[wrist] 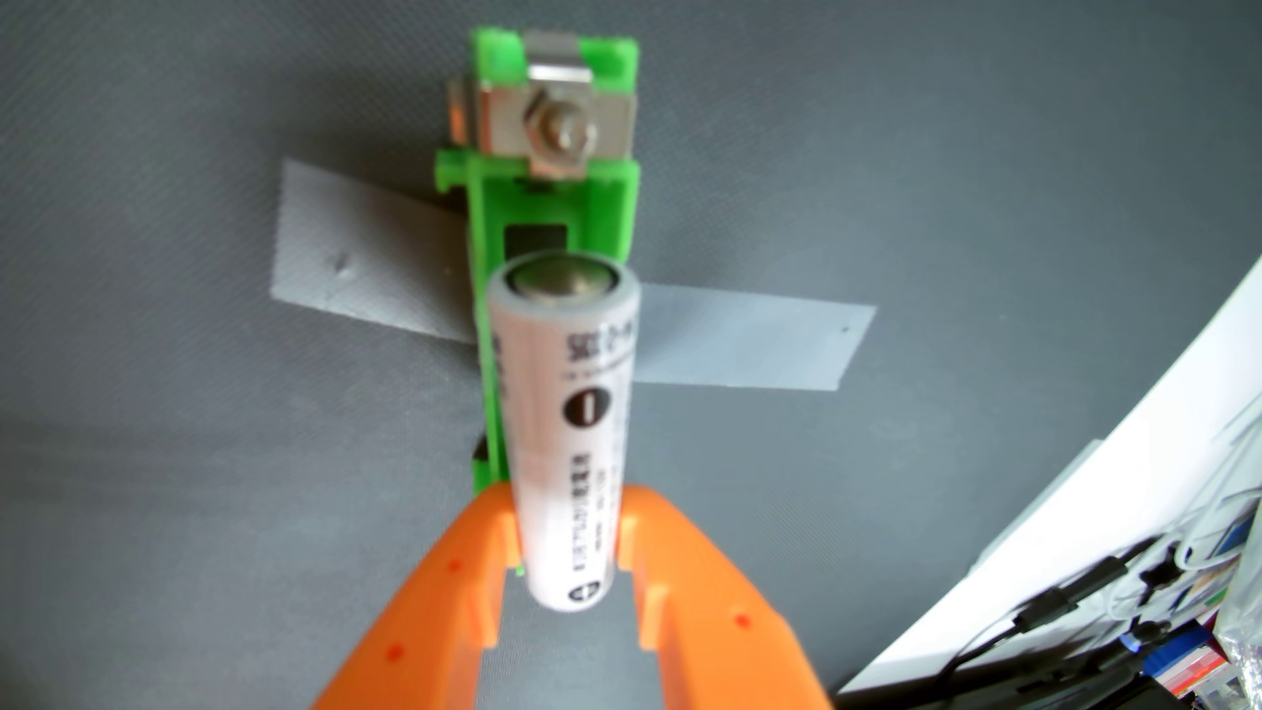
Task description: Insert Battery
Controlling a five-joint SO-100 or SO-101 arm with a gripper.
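The white cylindrical battery [570, 437] lies with its long axis running straight away from the wrist camera, its metal end cap facing the top of the view toward the bolted metal contact plate [556, 126]. Dark printed lettering runs along its side. It sits over the open channel of the green battery holder [546, 211], lined up with it lengthwise; whether it rests in the channel or hangs just above cannot be told.

The orange jaws of the gripper [570, 529] are narrowly parted and pinch the battery near its closer end, one finger [478, 546] against each side.

The holder is fixed to the grey tabletop [171, 478] by strips of grey tape [744, 341] on both sides. A white edge with cables [1065, 601] shows at the lower right corner.
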